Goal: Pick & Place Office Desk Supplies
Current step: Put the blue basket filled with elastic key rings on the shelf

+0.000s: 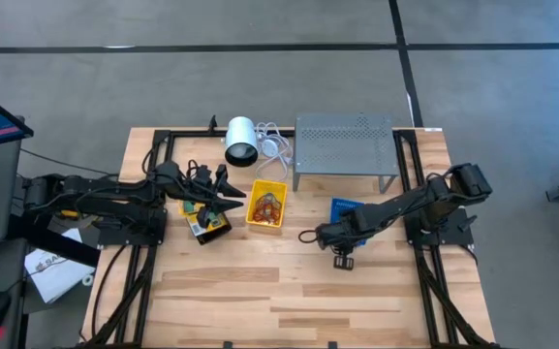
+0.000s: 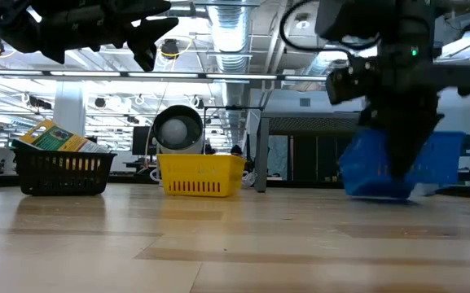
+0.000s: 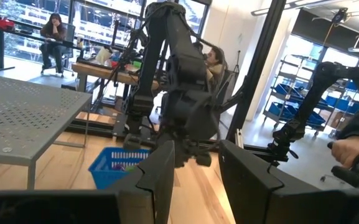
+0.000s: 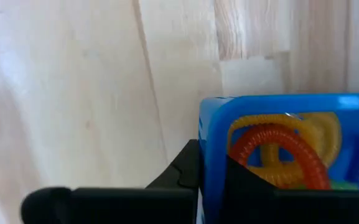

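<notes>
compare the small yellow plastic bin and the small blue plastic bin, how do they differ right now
The small yellow plastic bin sits flat and free on the table; the small blue plastic bin is tilted, its wall pinched by the right gripper. The yellow bin stands left of the grey stand; the blue bin lies in front of it. Both have slotted walls.

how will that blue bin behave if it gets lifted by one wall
The blue bin looks like thin plastic, so probably light. The right pincer is shut on one wall only, so it may hang tilted; in the low view it already sits tipped. The coiled bands inside could slide or spill.
</notes>
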Tool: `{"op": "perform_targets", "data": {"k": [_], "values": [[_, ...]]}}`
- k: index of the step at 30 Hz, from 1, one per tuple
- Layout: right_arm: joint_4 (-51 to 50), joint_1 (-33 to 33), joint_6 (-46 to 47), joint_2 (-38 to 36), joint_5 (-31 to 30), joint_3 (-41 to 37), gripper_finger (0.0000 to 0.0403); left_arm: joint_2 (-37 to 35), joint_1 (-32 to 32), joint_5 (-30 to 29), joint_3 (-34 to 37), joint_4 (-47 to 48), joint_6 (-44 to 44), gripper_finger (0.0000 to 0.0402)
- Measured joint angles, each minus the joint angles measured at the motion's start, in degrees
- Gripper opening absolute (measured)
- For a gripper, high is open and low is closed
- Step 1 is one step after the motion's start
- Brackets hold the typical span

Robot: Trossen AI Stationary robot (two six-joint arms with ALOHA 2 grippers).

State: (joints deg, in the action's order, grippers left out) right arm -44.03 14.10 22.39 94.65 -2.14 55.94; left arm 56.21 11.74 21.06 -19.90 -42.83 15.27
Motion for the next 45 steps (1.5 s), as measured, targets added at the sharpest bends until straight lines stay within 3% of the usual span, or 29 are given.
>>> {"op": "perform_targets", "data": {"k": [23,45], "values": [[-14.34,9.27,7.65,-0.28,-3.87,16.52,0.0,0.0,0.0,-0.02,0.04,0.42,0.0,0.0122],[-38.71,10.15,8.21,-0.33,-14.46,38.44,0.0,0.0,-0.02,0.0,0.04,0.42,0.02,0.0122]]}}
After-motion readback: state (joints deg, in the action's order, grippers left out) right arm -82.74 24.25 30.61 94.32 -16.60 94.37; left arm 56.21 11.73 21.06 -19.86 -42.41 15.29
